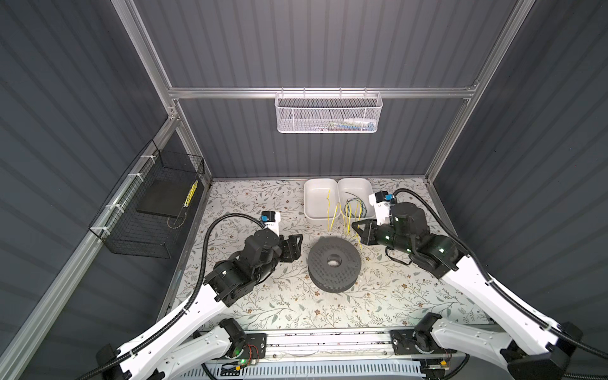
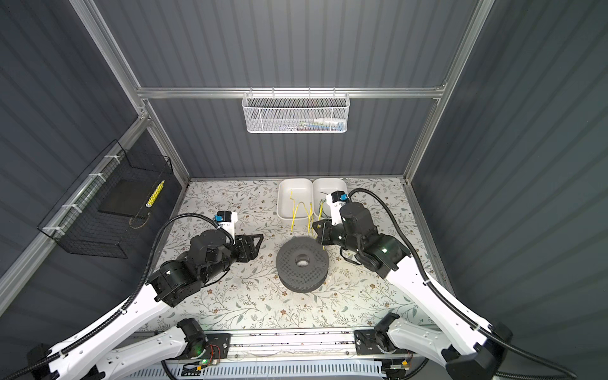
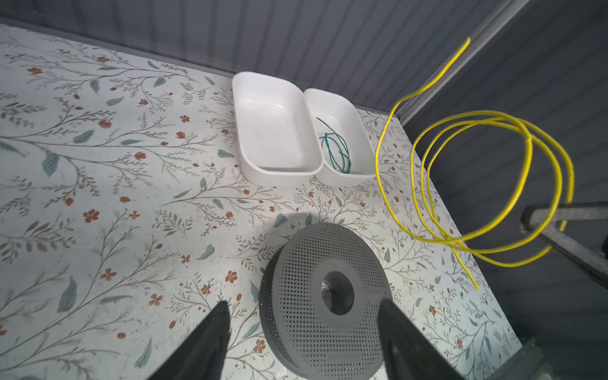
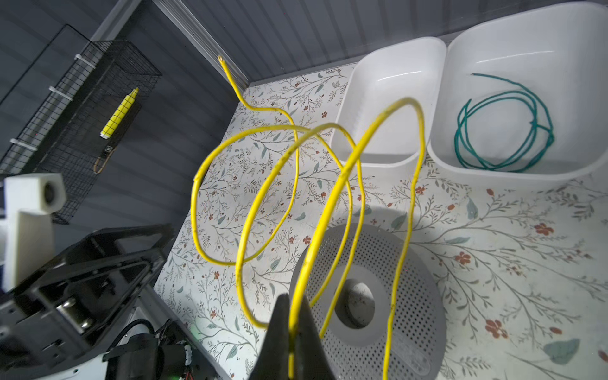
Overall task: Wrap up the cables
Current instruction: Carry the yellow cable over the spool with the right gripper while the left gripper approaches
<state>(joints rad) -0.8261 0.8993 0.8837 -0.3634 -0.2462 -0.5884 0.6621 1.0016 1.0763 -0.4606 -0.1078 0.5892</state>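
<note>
In the right wrist view the right gripper (image 4: 290,316) is seen closed on the yellow cable (image 4: 343,172), with one strand pinched between its two dark fingers. From that pinch the cable is spread into several loose loops, which are held in the air above the floral table (image 4: 493,246). One free end is pointed toward the back corner of the enclosure.

Directly below the loops a grey perforated disc (image 4: 411,279) with a round central hole is laid flat on the table. Beyond it two white trays are set side by side, touching, against the back wall. The green cable (image 4: 533,124) is coiled in the right tray (image 4: 526,39). The left tray (image 4: 358,95) is partly crossed by the yellow loops hanging in front of it.

In the left wrist view the left gripper (image 3: 302,302) is shown with its fingers (image 3: 210,342) spread wide and nothing held between them. In both top views it is placed to the left of the disc and apart from it, while the right gripper is placed at the disc's far right edge, near the trays. The yellow loops are seen between the disc and the trays.
</note>
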